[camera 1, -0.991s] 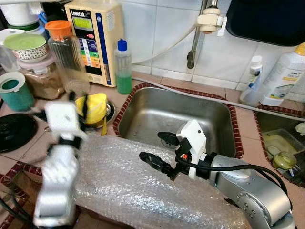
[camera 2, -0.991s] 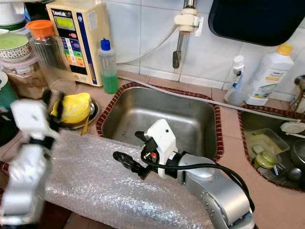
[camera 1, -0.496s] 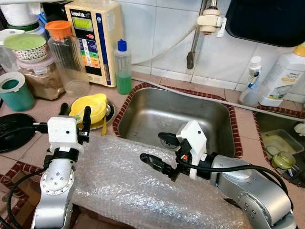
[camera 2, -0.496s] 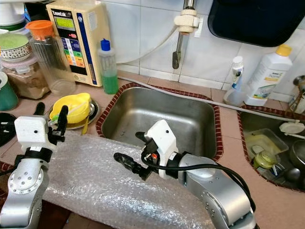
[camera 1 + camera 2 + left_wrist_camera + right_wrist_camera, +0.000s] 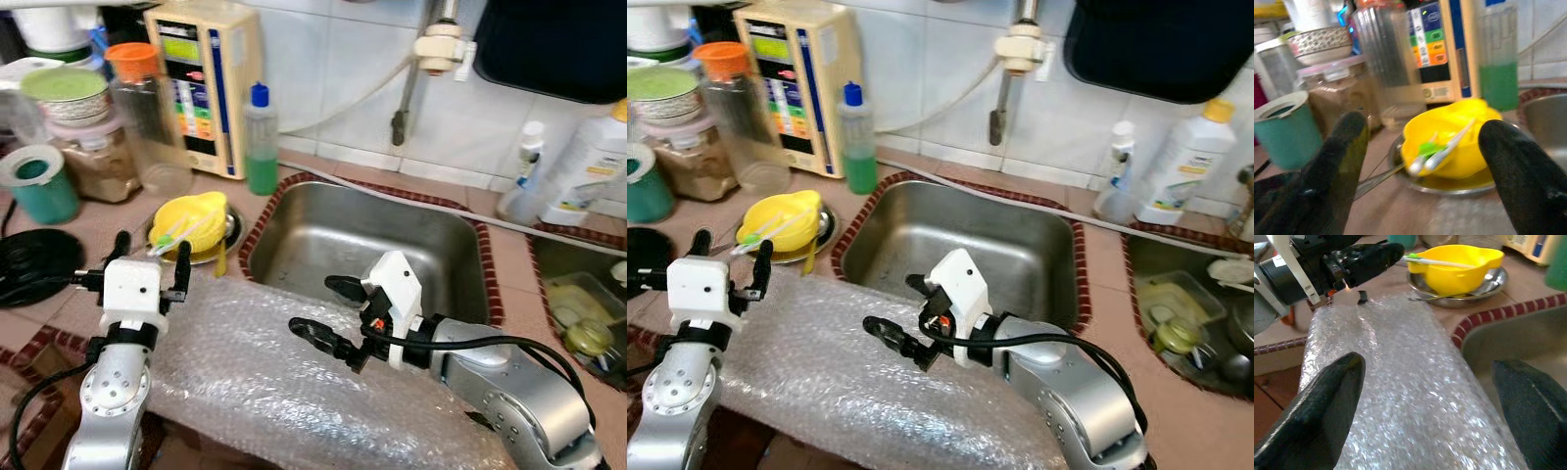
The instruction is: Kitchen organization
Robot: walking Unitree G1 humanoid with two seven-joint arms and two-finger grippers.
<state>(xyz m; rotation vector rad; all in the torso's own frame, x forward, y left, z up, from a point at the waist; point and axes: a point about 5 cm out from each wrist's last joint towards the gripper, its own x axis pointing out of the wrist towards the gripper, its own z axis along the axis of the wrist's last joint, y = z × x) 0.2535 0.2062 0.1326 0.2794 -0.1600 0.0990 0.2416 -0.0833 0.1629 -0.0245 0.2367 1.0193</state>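
You are looking down at a tan tiled counter (image 5: 509, 259) edged with dark red patterned trim, running across the middle of the frame. A steel sink (image 5: 367, 240) sits recessed at the centre, and part of a second basin (image 5: 578, 294) shows at the right edge. Along the top runs a wall of white tiles (image 5: 333, 78), with a tap (image 5: 436, 44) mounted at upper centre. A dark panel (image 5: 549, 44) fills the upper right corner. The light is bright and even.

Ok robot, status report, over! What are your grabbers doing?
Left gripper open, facing yellow bowl. Right gripper open over bubble wrap. Toothbrush lying in bowl.
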